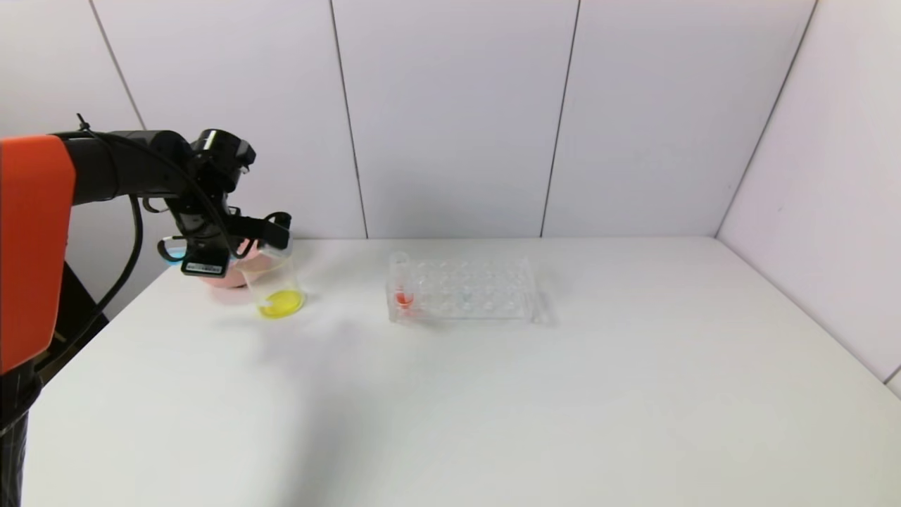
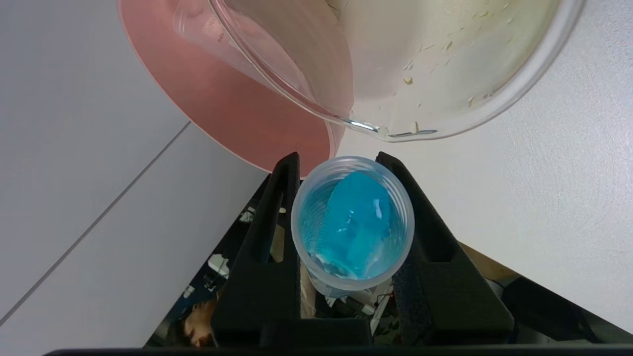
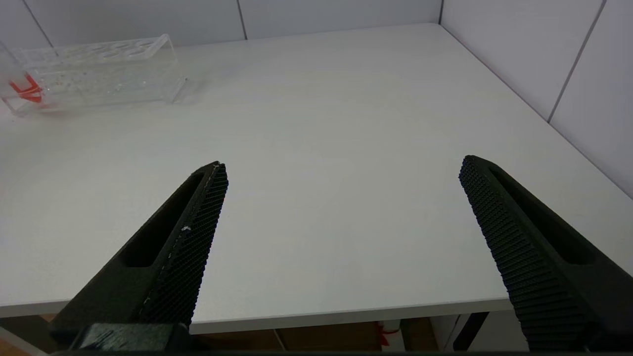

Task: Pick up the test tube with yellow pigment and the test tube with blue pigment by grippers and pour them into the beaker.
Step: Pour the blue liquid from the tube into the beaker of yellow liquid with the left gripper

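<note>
Bench (image 1: 493,408): wide bare stretch from 3 through 6 to 8 o'clock, open passage for a tool. Obstacles: tube rack (image 1: 464,289) at centre, toward 12, one red-tinted tube in its 9 o'clock end. Beaker (image 1: 276,285) and pink bowl (image 1: 224,276) crowd 10 o'clock, touching or nearly so. Walls close 12 and 3 o'clock edges.
</note>
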`<state>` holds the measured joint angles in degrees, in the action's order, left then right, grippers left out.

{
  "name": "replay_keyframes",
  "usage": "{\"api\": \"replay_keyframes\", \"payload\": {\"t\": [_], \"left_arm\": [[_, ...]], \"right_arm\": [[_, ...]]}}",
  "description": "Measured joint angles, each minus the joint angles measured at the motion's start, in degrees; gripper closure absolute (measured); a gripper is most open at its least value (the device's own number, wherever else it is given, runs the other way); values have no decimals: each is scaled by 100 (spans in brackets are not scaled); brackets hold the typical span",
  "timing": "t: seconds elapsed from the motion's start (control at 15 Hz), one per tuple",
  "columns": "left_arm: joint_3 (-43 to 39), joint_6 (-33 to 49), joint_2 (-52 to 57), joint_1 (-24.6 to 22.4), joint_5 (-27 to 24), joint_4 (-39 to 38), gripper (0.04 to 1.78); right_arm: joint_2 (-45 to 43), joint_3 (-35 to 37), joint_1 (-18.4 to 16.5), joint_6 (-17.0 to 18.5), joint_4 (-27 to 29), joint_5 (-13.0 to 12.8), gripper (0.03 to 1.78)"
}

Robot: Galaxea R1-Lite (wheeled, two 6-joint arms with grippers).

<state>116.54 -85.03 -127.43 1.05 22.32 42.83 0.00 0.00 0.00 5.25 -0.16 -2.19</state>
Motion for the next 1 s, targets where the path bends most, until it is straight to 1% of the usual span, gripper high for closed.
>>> {"api": "replay_keyframes", "payload": {"t": [1.0], "left_arm": [[0, -2, -13, 74, 168, -35, 129]], "right_arm": [[0, 0, 0, -2, 0, 0, 10]]}}
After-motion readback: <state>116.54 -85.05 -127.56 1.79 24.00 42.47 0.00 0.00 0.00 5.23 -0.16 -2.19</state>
